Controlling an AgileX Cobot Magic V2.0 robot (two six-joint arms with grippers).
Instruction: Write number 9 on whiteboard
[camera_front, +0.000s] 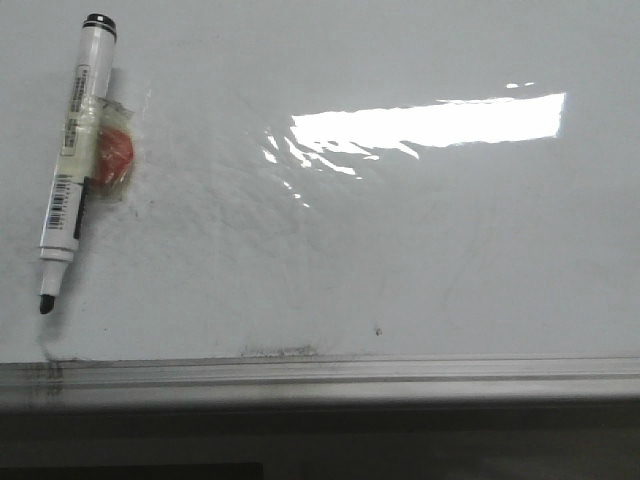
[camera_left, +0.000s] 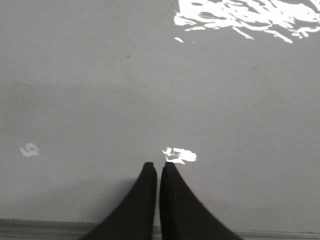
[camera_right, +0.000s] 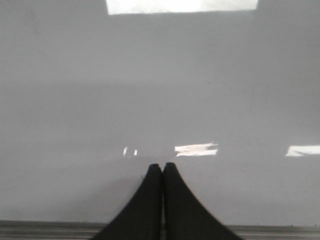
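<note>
Whiteboard (camera_front: 400, 250): bare, you see no 9 yet. Marker (camera_front: 72, 160): uncapped, lying at the board's left, red lump (camera_front: 113, 157) taped beside it. Left pincer (camera_left: 158, 170), right pincer (camera_right: 162, 170): both together, empty. Left for you: pick up marker, write 9.

A white-barrelled dry-erase marker with a black end cap and an exposed black tip (camera_front: 73, 160) lies at the far left of the front view, slightly slanted, tip toward the camera. A barcode label wraps its lower barrel, and a yellowish printed label sits higher up. Crinkled clear tape (camera_front: 108, 150) crosses the barrel's middle, binding a small round red-orange object (camera_front: 113, 157) — possibly a magnet — that touches its right side.
</note>
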